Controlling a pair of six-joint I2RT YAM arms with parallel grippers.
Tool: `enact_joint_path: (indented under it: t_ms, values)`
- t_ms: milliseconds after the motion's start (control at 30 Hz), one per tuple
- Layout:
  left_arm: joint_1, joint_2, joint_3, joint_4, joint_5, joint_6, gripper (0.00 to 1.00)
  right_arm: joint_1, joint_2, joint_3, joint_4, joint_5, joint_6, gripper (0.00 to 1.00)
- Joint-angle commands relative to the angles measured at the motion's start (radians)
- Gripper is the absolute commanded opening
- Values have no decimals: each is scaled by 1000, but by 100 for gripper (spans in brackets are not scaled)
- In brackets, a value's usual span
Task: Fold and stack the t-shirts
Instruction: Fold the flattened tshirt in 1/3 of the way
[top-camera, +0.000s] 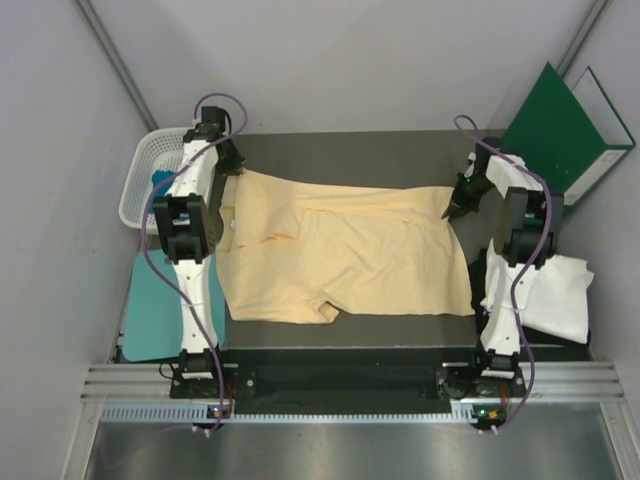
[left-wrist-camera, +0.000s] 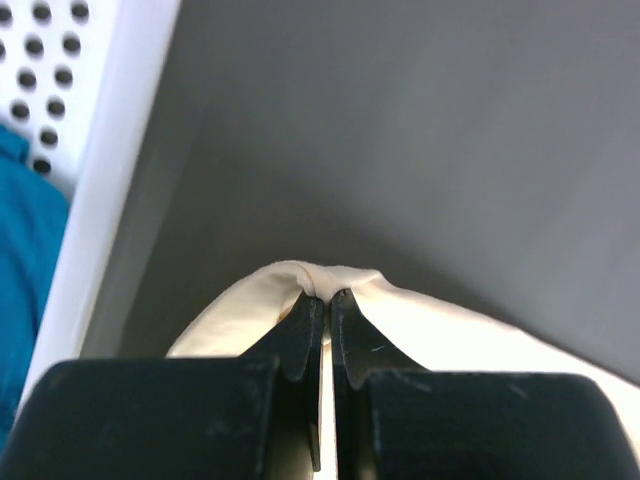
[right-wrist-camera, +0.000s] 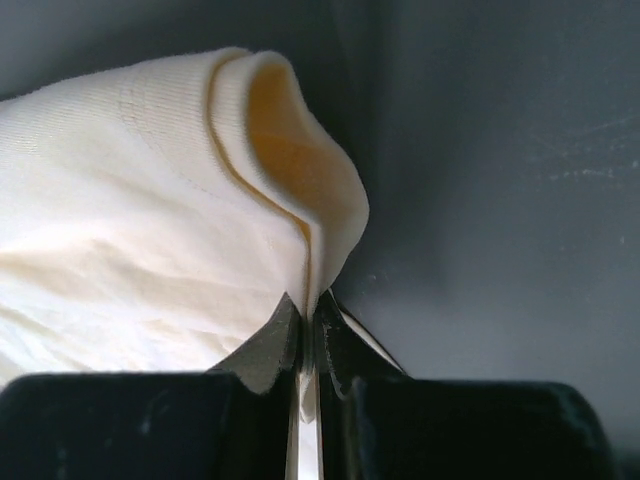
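A large pale peach-yellow t-shirt (top-camera: 350, 255) lies spread and creased across the dark table (top-camera: 340, 145). At its far left corner my left gripper (top-camera: 232, 170) is shut on a pinch of the cloth; the left wrist view shows the fabric (left-wrist-camera: 330, 278) bunched over the closed gripper (left-wrist-camera: 327, 298). My right gripper (top-camera: 452, 208) is shut on the shirt's far right edge, and the folded hem (right-wrist-camera: 250, 160) rises above the gripper (right-wrist-camera: 308, 305) in the right wrist view. A white t-shirt (top-camera: 550, 295) lies heaped at the right. A blue t-shirt (top-camera: 162, 180) sits in the basket.
A white perforated basket (top-camera: 140, 175) (left-wrist-camera: 60, 120) stands at the far left, its wall close to the left gripper. A teal sheet (top-camera: 160, 310) lies along the table's left side. A stiff green folder (top-camera: 565, 125) leans at the far right corner.
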Motion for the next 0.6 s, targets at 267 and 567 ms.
enact_joint_path:
  t_ms: [267, 567]
  values:
    - [14, 79, 135, 167, -68, -74, 0, -54, 195, 261, 72, 160, -45, 0]
    - [14, 84, 146, 261, -29, -96, 95, -58, 232, 366, 126, 131, 4, 21]
